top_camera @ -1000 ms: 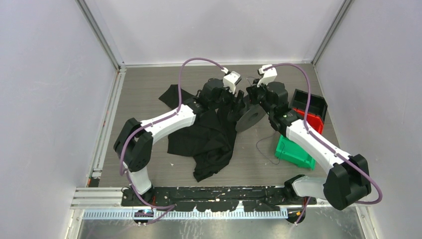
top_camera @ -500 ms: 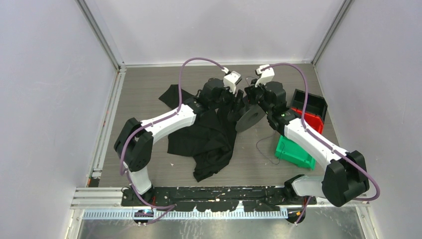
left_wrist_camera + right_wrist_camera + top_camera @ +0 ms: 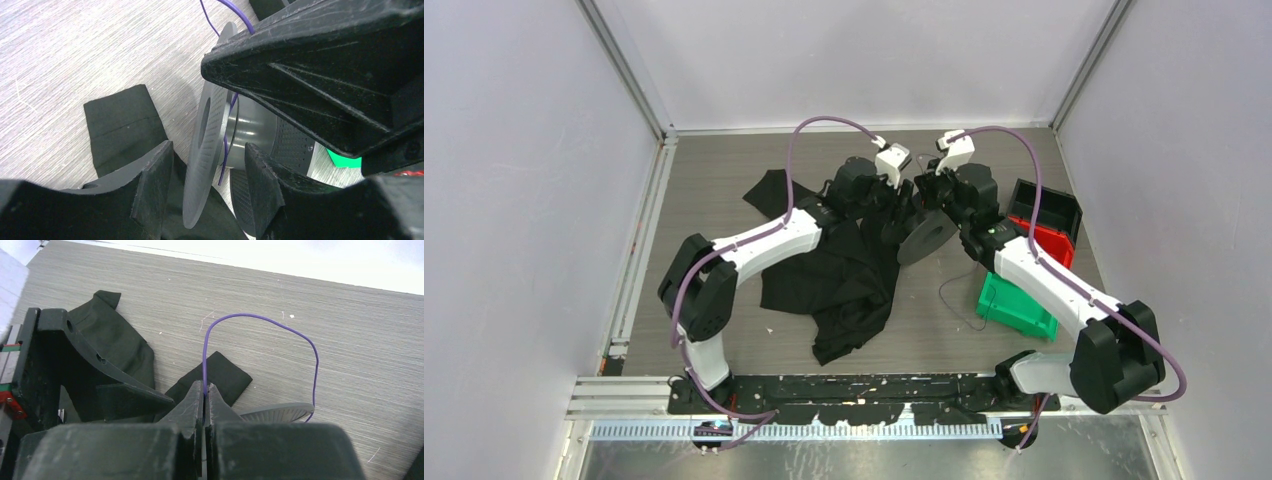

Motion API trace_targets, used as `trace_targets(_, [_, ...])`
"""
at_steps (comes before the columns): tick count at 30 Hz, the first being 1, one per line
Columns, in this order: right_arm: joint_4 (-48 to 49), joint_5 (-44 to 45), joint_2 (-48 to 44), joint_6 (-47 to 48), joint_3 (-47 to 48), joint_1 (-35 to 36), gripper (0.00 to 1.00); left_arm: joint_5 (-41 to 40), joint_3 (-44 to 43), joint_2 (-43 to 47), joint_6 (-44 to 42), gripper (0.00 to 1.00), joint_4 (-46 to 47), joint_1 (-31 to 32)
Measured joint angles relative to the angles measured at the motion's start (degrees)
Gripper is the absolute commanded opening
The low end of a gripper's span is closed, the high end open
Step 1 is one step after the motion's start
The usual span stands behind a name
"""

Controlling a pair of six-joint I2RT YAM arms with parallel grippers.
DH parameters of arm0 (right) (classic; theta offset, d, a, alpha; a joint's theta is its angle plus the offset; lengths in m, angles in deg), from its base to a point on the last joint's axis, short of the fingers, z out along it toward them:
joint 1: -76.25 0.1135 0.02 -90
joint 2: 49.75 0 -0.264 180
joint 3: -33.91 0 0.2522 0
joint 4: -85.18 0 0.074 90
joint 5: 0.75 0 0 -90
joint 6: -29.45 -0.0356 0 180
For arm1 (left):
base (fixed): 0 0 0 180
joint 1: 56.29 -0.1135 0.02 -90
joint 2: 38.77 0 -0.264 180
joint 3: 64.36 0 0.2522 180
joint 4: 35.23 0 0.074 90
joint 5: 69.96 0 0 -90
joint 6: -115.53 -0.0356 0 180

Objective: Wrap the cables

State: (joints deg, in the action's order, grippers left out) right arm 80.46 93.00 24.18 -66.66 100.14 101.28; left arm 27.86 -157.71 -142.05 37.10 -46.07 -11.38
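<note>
A grey spool [image 3: 924,238] stands on edge at mid table, leaning by the black cloth. In the left wrist view my left gripper [image 3: 209,148] is open and straddles the spool's near flange [image 3: 202,165], with a gap on each side. The cable [image 3: 226,150], a thin purple wire, runs down the hub between the flanges. My right gripper [image 3: 205,386] is shut on the cable [image 3: 260,320], which arches up from the jaws and drops behind the flange [image 3: 280,412]. A loose length of cable [image 3: 946,292] trails on the table. Both grippers [image 3: 902,208] [image 3: 934,195] meet over the spool.
A black cloth garment [image 3: 844,270] lies spread under and left of the spool. Green [image 3: 1014,305], red [image 3: 1046,237] and black [image 3: 1044,203] bins stand at the right, under the right arm. Thick purple hoses [image 3: 824,122] arch over both wrists.
The right gripper has edged left, closer to the left gripper above the spool. The left arm has shifted slightly. The spool has stayed in place.
</note>
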Motion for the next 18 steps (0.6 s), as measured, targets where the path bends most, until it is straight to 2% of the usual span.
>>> trace_targets(18, [0.0, -0.9, 1.0, 0.0, 0.0, 0.0, 0.00, 1.3, -1.2, -2.0, -1.0, 0.35, 0.2, 0.0])
